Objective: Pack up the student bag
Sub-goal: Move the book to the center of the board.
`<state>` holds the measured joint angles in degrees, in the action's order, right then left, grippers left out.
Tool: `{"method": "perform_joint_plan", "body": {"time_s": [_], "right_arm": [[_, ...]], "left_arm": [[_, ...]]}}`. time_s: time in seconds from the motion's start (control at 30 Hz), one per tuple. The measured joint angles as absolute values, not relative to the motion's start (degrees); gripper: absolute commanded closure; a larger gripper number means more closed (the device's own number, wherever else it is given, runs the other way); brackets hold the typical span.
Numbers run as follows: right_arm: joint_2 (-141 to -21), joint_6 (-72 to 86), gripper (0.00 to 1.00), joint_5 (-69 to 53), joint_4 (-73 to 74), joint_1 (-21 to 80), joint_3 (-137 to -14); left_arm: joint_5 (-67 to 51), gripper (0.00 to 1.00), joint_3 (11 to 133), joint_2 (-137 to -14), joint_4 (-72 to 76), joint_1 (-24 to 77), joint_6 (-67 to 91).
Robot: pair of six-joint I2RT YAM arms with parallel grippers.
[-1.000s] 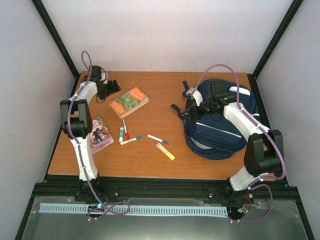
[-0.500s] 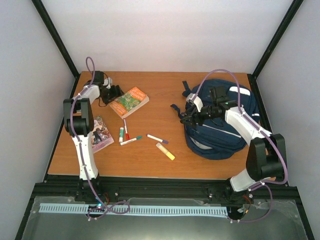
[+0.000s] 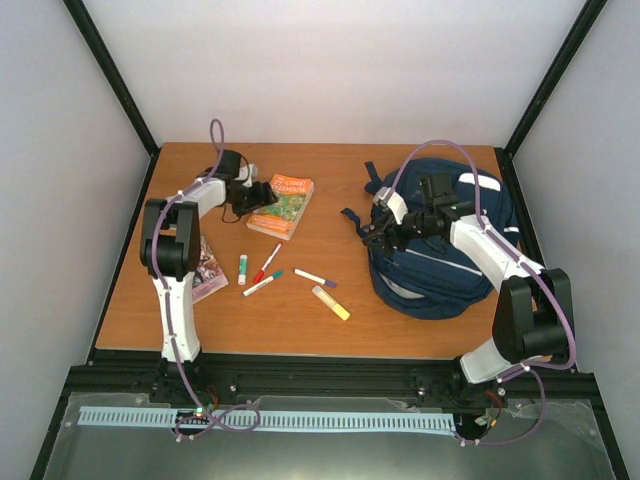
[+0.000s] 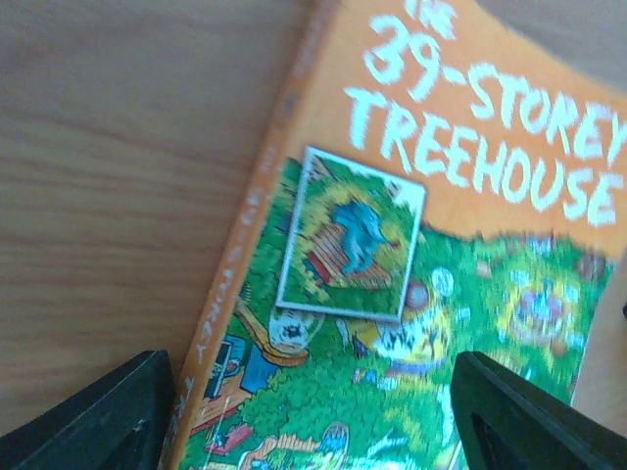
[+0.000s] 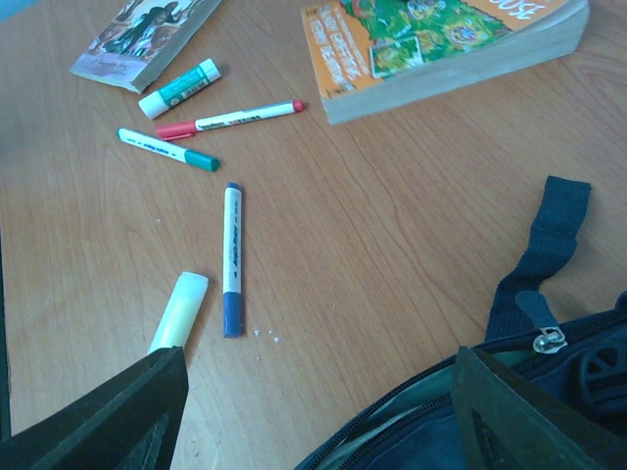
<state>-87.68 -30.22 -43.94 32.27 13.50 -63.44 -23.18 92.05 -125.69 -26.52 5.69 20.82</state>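
The student bag, navy with white stripes, lies at the right of the table, its zip opening facing left. My right gripper is open and empty at the bag's left edge; in the right wrist view the open zip mouth sits under its right finger. My left gripper is open at the left edge of an orange "39-Storey Treehouse" book. In the left wrist view the book lies below the spread fingers.
On the table's middle lie a green-capped marker, a red pen, a teal pen, a blue-capped pen and a yellow glue stick. A second book lies by the left arm. A bag strap trails onto the wood.
My left gripper has swung right and pushed the orange book right, turning it. The red pen has shifted. My right gripper settled at the bag's left edge.
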Motion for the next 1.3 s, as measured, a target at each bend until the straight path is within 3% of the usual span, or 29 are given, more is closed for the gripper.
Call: {"method": "perform_joint_plan", "body": {"time_s": [0.17,0.3,0.6,0.7,0.8,1.03,1.3], "right_arm": [[-87.68,-28.99,0.28,-42.96,31.42,13.47,-63.44],[-88.29,-24.99,0.40,-40.45,30.26,13.47,-64.14],[-102.39,-14.87,0.44,-37.63,32.36,13.87,-78.98],[-107.72,-12.62,0.45,-37.21,33.91,15.14,-84.95],[-114.19,-10.85,0.45,-37.34,35.40,16.91,-92.36],[-129.27,-7.81,0.48,-38.52,39.11,19.55,-108.64],[-137.45,-6.11,0.48,-41.63,42.11,20.18,-112.64]], "left_arm": [[-22.09,0.22,89.01,-123.52,-26.46,10.00,21.21],[-21.32,0.20,86.50,-121.40,-26.87,11.90,22.24],[-16.01,0.20,87.05,-115.87,-29.41,11.81,24.93],[-14.90,0.24,89.56,-116.11,-30.20,11.22,25.65],[-14.13,0.36,93.17,-117.75,-30.59,10.50,26.41],[-14.11,0.41,102.13,-127.24,-31.03,9.19,27.29],[-15.68,0.51,103.37,-132.18,-31.33,9.67,27.66]]}}
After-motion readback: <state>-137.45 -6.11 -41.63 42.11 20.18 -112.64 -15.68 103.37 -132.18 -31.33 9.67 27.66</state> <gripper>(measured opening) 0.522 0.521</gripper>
